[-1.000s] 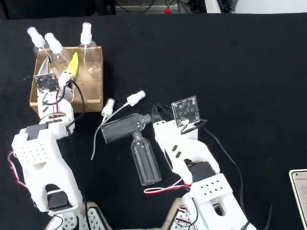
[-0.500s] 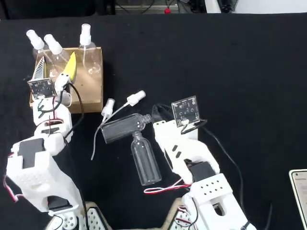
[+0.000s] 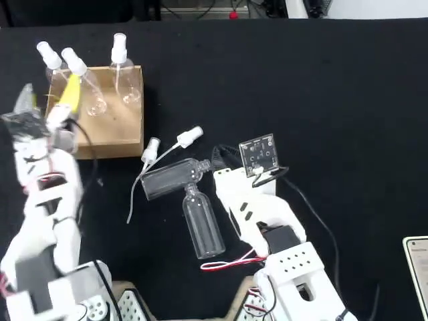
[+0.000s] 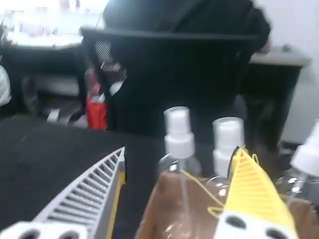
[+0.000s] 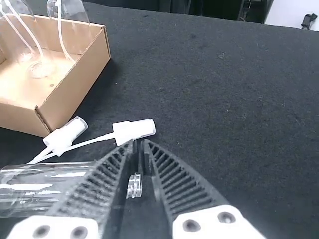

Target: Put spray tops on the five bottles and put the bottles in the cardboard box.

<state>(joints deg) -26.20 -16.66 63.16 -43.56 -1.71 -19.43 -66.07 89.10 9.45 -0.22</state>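
The left gripper [image 3: 52, 90] is raised over the left edge of the cardboard box [image 3: 114, 130]. Its grey and yellow fingers are spread wide and hold nothing.

Three bottles with spray tops on stand along the far side of the box: the far-left bottle [image 3: 48, 53], the middle bottle [image 3: 75, 63] and the far-right bottle [image 3: 120, 50].

To the right of the box, two loose spray tops lie on the black table [image 3: 321, 87]. The nearer spray top [image 3: 151, 148] and the farther spray top [image 3: 189, 137] are close together, with their thin tubes trailing towards the arms.

Just beside them lies the crosswise bottle [image 3: 167, 179], uncapped, with its neck pointing right. The second bare bottle [image 3: 204, 227] lies below it, with its neck up against the first.

The right gripper [image 5: 138, 144] has its dark fingers drawn almost together. The threaded neck of the crosswise bottle shows through the narrow slit between them, but it lies below the fingers and the gripper holds nothing.

The high view lays out both arms and all five bottles, but the right fingers are lost against the dark cloth. The right wrist view shows those fingers clearly, with the bottle neck beyond and below them and both loose tops just past the fingertips. The left wrist view looks between the spread fingers at the three capped bottles and the brown box floor.
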